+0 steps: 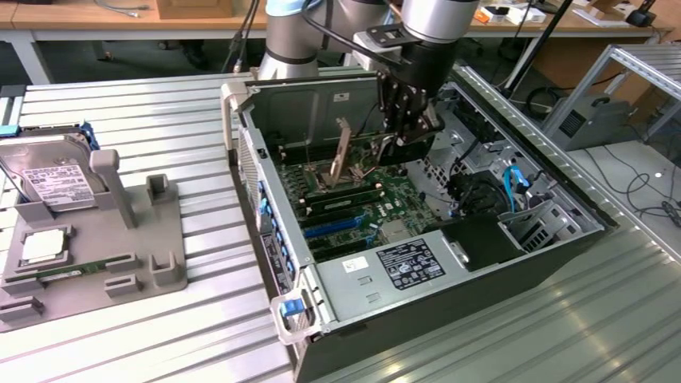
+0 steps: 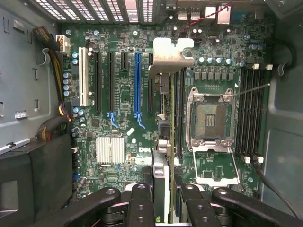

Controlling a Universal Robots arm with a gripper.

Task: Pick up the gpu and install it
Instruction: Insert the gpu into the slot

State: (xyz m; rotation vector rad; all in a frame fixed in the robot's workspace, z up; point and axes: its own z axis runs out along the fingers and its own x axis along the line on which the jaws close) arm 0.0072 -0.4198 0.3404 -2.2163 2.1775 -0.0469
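Note:
The gpu (image 2: pixel 170 118) is seen edge-on in the wrist view, a thin board with its silvery bracket (image 2: pixel 169 54) at the far end near the case's slot grille. It stands on edge over the motherboard (image 2: pixel 123 94), between the blue slot (image 2: pixel 138 82) and the processor socket (image 2: pixel 210 116). My gripper (image 2: pixel 165 203) is shut on the card's near end, one black finger on each side. In the exterior view the gripper (image 1: pixel 407 148) reaches down into the open computer case (image 1: pixel 266 231), and the gpu (image 1: pixel 343 155) sticks out toward the exterior view's left. I cannot tell whether the card sits in a slot.
A grey fixture (image 1: pixel 96 255) at the exterior view's left holds a hard drive (image 1: pixel 48 171) and a small square chip (image 1: pixel 43 246). Inside the case are the power supply (image 1: pixel 410 263), cables (image 1: pixel 511 187), memory slots (image 2: pixel 253 113) and a small heatsink (image 2: pixel 110 150). Case walls stand close around the gripper.

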